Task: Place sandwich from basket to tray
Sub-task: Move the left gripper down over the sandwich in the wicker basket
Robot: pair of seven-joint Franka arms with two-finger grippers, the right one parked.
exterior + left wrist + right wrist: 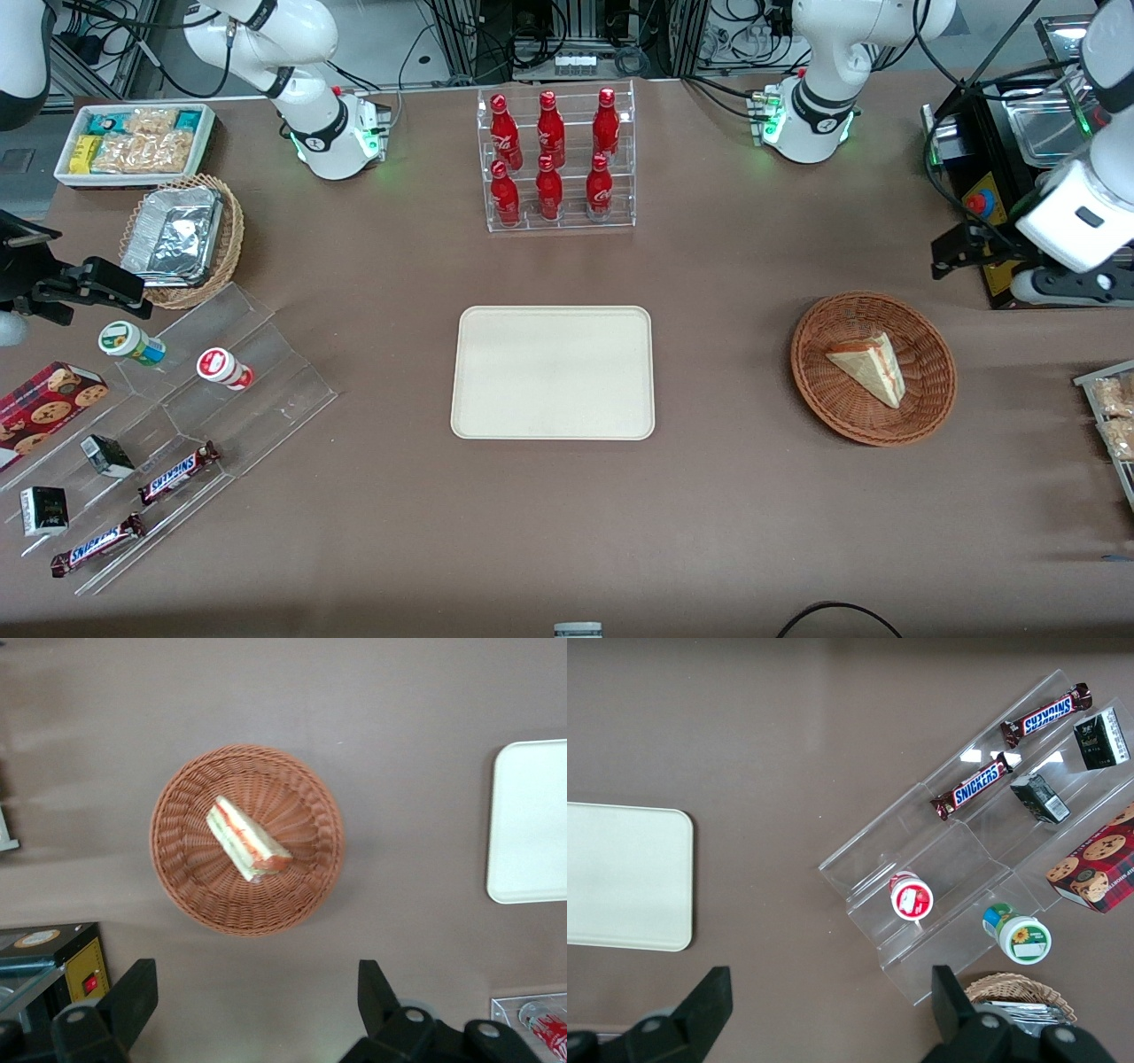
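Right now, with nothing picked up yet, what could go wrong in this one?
The sandwich lies on its side in the curved bowl of the basket, so a grasp may squash the soft bread or drag the light basket along.

The end effector is open, above bare table beside the basket and farther from the front camera, not over the wedge; a straight descent would miss it.

The tray sits well off in the middle of the table, so a loose grip could drop the sandwich.

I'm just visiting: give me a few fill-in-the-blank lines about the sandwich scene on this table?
1. The sandwich lies in the round wicker ____.
2. The cream tray has ____ on it.
3. The rack holds ____ red bottles.
4. The hand hangs above the table with its fingers ____, holding nothing.

Missing words: basket; nothing; six; open
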